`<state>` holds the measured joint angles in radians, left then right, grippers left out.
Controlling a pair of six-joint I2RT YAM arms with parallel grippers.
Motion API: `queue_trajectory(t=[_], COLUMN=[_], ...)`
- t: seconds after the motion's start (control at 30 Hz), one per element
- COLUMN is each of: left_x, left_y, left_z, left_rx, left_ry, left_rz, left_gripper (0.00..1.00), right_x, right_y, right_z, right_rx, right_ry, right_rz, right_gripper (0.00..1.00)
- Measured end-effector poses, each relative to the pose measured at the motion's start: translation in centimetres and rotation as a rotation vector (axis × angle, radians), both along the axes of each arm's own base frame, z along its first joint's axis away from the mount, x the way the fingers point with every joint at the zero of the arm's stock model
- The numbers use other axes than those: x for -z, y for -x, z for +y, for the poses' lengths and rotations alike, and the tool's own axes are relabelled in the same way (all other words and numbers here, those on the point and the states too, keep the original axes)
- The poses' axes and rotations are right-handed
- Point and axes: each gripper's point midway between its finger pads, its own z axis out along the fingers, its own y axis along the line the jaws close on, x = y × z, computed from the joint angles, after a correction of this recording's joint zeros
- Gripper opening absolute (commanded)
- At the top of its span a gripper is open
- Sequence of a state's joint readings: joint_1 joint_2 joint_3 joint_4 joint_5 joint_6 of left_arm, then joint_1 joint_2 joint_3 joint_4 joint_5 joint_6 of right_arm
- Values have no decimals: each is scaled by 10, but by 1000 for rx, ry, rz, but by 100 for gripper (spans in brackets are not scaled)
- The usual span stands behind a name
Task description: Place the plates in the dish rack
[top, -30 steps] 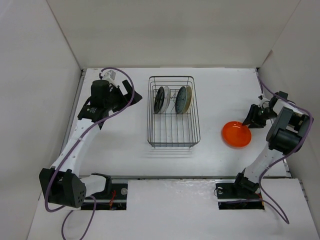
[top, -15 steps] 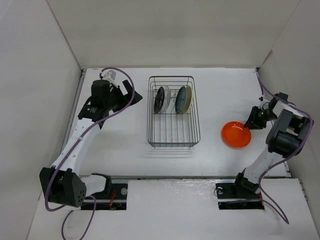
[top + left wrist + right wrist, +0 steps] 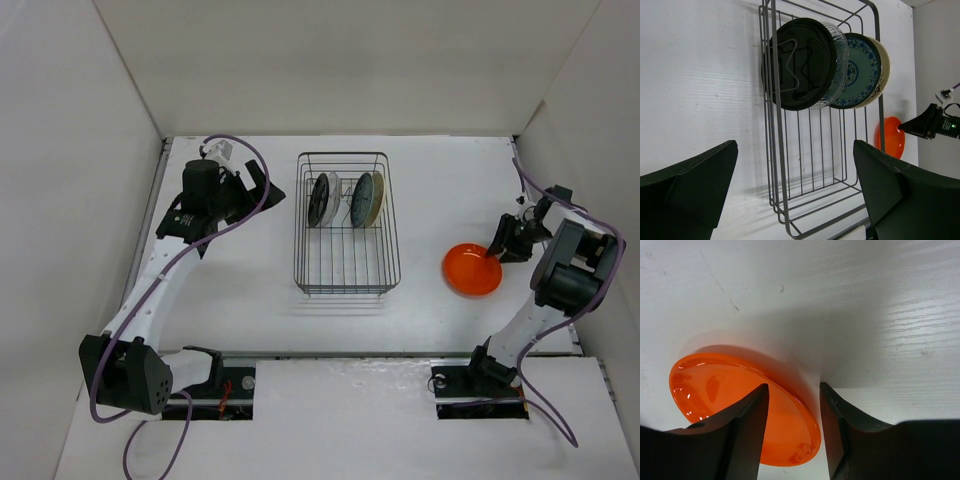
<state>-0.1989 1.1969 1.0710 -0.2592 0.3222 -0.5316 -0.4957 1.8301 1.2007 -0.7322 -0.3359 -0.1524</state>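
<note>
The bright orange plate (image 3: 473, 269) lies flat on the table at the right. My right gripper (image 3: 498, 249) is open at its far right edge. In the right wrist view the gripper (image 3: 792, 402) straddles the orange plate's (image 3: 725, 390) rim, one finger (image 3: 740, 435) over the plate and the other (image 3: 850, 430) outside it, with gaps showing. The dish rack (image 3: 342, 155) holds the black plate (image 3: 800, 62), clear glass plate (image 3: 841, 50), teal plate (image 3: 860, 70) and cream plate (image 3: 885, 62) upright. My left gripper (image 3: 262, 190) is open and empty, left of the rack.
White walls enclose the table on three sides. The right arm's cable (image 3: 530, 185) runs close to the right wall. The near half of the rack (image 3: 774, 150) has bare prongs.
My right gripper has edged slightly down and in onto the orange plate's rim. The plate, the rack and the left arm have not moved.
</note>
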Motion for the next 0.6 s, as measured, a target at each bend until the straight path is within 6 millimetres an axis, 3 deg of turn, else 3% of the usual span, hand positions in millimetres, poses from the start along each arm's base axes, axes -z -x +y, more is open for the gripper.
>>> queue_trajectory(t=[0.07, 0.1, 0.27, 0.37, 0.43, 0.6], left_x=[0, 0, 0, 0, 0, 0], left_y=[0, 0, 0, 0, 0, 0], left_z=[0, 0, 0, 0, 0, 0], left_rx=[0, 0, 0, 0, 0, -2], left_ry=[0, 0, 0, 0, 0, -1], left_rz=[0, 0, 0, 0, 1, 1], left_gripper=[100, 100, 100, 100, 100, 100], right_x=[1, 1, 2, 1, 1, 1], right_y=[1, 1, 2, 1, 1, -4], right_z=[-2, -2, -3, -2, -2, -1], right_rx=[2, 3, 7, 12, 12, 8], right_ry=[10, 14, 19, 11, 9, -5], right_rz=[6, 8, 17, 14, 13, 9], right_gripper=[49, 39, 17, 12, 3, 0])
